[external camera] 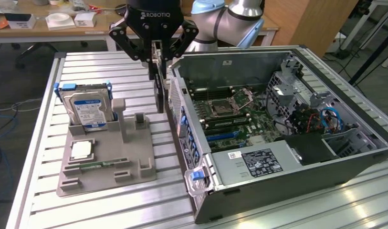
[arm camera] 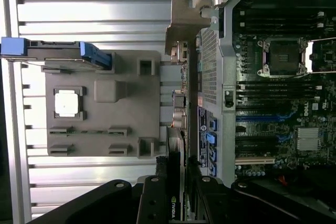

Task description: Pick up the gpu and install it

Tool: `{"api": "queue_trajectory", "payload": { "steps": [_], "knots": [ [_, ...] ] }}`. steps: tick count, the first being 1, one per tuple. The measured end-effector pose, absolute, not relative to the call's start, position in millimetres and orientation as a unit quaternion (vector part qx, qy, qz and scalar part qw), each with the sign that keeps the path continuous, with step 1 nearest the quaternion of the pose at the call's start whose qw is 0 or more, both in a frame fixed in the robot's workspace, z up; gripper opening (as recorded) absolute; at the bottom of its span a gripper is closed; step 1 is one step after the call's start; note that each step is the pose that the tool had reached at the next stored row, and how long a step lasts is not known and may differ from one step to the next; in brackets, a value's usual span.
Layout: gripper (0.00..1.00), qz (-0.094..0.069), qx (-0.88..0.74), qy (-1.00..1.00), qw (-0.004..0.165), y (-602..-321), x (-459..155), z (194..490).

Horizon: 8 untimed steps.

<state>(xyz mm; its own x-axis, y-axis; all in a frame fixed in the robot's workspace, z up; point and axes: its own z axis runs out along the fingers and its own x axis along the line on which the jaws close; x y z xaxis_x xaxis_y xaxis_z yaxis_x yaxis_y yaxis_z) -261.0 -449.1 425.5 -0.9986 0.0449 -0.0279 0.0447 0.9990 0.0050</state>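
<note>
Jaws clamped on gpu (external camera: 160, 95), card hanging upright betw. gray parts tray (external camera: 136, 157) on exterior view's left & open PC case (external camera: 257, 200) on its right, over counter (external camera: 104, 212).

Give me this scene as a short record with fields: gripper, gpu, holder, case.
gripper: Robotiq gripper, shut on the gpu
gpu: hangs upright, edge-on, between the gray holder and the computer case; outside the case, in no slot
holder: hard drive with blue rails stands in it; processor chip lies flat, memory stick stands on edge
case: open on its side, motherboard exposed
</note>
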Motion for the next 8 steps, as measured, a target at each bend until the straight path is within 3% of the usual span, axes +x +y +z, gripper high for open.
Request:
{"api": "queue_trajectory", "payload": {
  "steps": [8],
  "knots": [
    [0.26,0.002,0.022,1.000,0.014,-449.0,-255.4,425.5]
  ]
}}
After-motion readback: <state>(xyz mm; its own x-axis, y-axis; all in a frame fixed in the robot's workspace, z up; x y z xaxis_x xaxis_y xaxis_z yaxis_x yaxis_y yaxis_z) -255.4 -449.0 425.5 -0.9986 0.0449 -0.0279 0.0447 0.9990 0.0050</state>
